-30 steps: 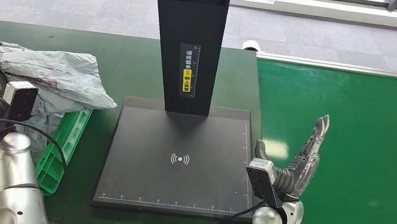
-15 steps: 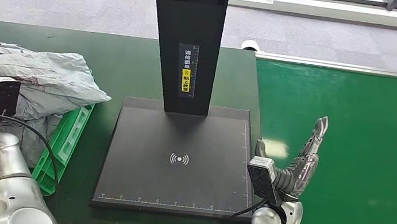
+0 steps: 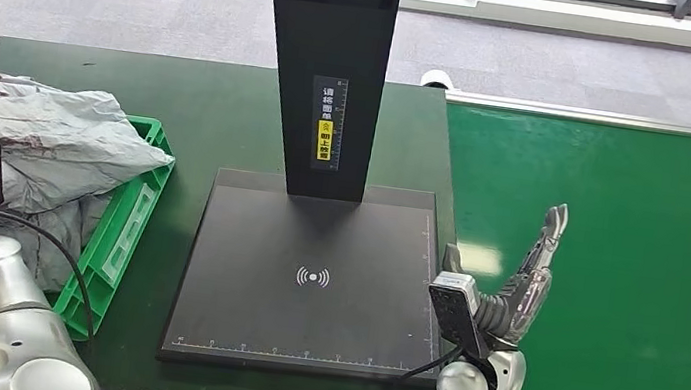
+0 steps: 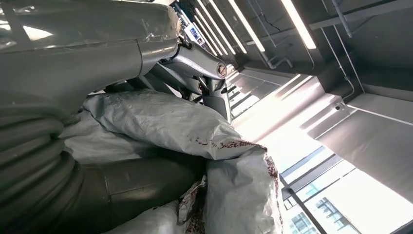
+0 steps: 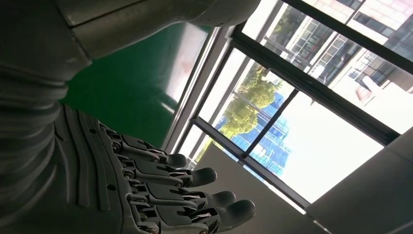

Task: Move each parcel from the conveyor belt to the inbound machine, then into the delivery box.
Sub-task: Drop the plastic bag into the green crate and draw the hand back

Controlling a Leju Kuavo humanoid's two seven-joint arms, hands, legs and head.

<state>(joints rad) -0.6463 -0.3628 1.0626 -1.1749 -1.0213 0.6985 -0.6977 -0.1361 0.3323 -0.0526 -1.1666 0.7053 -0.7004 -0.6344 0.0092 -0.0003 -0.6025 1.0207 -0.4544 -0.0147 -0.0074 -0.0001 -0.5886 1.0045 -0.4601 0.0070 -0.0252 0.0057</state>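
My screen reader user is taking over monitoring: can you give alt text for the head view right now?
A grey parcel lies in the green delivery box at left, with the left hand hidden behind its wrist camera. The black inbound machine stands bare in the middle. The right hand hangs open over the green conveyor belt, where no parcel shows.

Parcel-sorting station: conveyor belt (image 3: 604, 269), scanning machine (image 3: 311, 271).

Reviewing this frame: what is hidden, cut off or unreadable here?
- Left robot hand: head view hides it behind the wrist camera and the crumpled grey plastic parcel; the wrist view shows the parcel against it, grip unclear.
- Green plastic delivery box: parcels cover its inside; the frame's left edge cuts it.
- Black inbound machine: column label too small to read.
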